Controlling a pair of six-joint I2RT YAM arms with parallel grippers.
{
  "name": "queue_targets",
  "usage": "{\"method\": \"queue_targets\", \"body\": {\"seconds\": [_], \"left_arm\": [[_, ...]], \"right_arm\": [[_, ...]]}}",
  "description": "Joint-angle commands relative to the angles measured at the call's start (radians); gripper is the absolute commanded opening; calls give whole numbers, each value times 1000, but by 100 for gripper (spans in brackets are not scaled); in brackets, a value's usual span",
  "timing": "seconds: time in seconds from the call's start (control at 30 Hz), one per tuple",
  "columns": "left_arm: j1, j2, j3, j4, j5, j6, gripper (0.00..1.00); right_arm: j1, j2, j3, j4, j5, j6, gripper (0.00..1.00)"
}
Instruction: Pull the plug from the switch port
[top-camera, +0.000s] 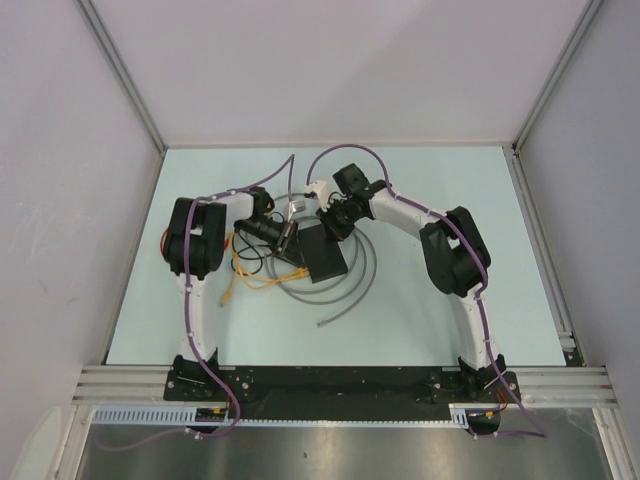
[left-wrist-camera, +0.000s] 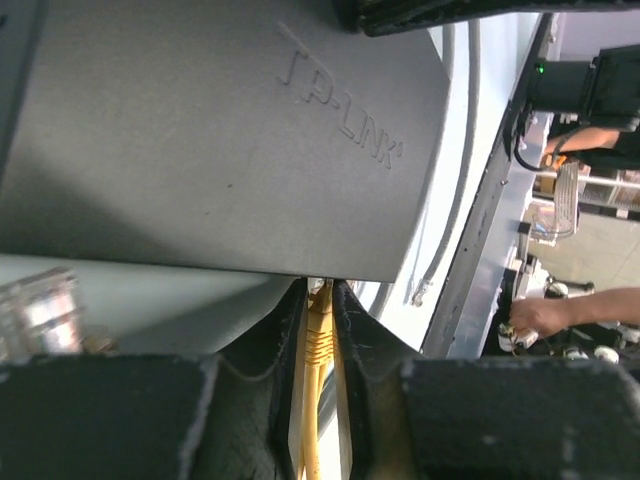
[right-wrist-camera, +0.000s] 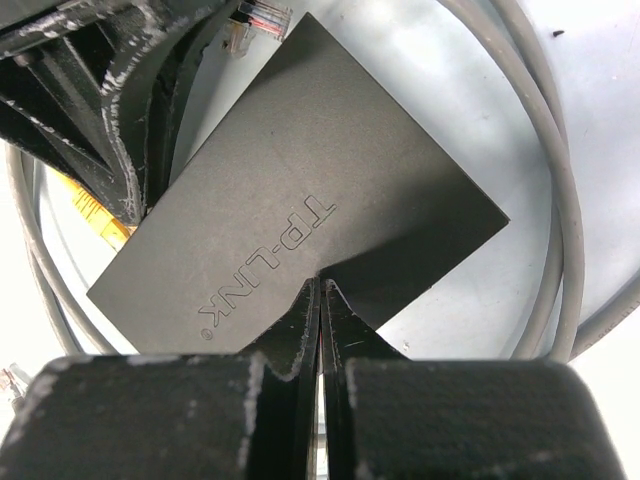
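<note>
The switch (top-camera: 326, 256) is a flat matte-black box marked TP-LINK, lying mid-table; it fills the top of the left wrist view (left-wrist-camera: 220, 140) and the middle of the right wrist view (right-wrist-camera: 300, 190). My left gripper (left-wrist-camera: 320, 288) is shut on the yellow plug (left-wrist-camera: 319, 335), right at the switch's port edge, with the yellow cable (top-camera: 262, 277) trailing back between the fingers. My right gripper (right-wrist-camera: 321, 283) is shut and empty, its tips resting on the switch's top face. In the top view the left gripper (top-camera: 287, 236) is at the switch's left side and the right gripper (top-camera: 331, 226) is over its far end.
Grey cable (top-camera: 362, 272) loops around the switch, also in the right wrist view (right-wrist-camera: 560, 200). A loose clear plug (right-wrist-camera: 255, 18) lies beside the switch's corner. The enclosure's white walls and a metal rail (top-camera: 340, 380) bound the table. A person's hand (left-wrist-camera: 540, 315) shows outside the cell.
</note>
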Motion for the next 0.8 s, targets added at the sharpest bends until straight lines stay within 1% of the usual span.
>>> {"method": "queue_targets", "body": {"seconds": [0.0, 0.03, 0.1, 0.23, 0.3, 0.33, 0.37, 0.4, 0.43, 0.53, 0.6, 0.67, 0.77], "left_arm": [[-37, 100, 88, -159, 85, 125, 19], [-37, 122, 113, -204, 92, 169, 20], [-37, 149, 145, -253, 99, 179, 20], [-42, 142, 128, -232, 96, 161, 18], [-43, 142, 119, -212, 90, 141, 14], [-43, 140, 116, -206, 79, 123, 10], [-43, 139, 111, -198, 69, 110, 7], [-45, 128, 108, -179, 47, 93, 4], [-45, 122, 104, -165, -11, 43, 0], [-45, 71, 94, -135, -135, -9, 0], [-42, 59, 107, -181, -171, -14, 0], [-40, 53, 104, -233, -171, 13, 0], [-26, 30, 70, -255, -102, 67, 0]], "right_arm": [[-9, 111, -49, -142, 130, -13, 0], [-11, 111, -49, -141, 129, -10, 0], [-9, 115, -47, -142, 127, -8, 0], [-6, 116, -47, -144, 129, -3, 0], [-3, 116, -50, -142, 129, -3, 0], [-3, 115, -52, -142, 130, -3, 0], [-2, 113, -53, -142, 130, -2, 0], [-2, 115, -55, -142, 129, -2, 0], [-2, 112, -61, -141, 133, -2, 0], [-2, 108, -76, -142, 159, -9, 0], [-3, 107, -86, -141, 167, -11, 0], [-5, 108, -86, -141, 166, -9, 0], [-3, 107, -82, -141, 166, -11, 0]]}}
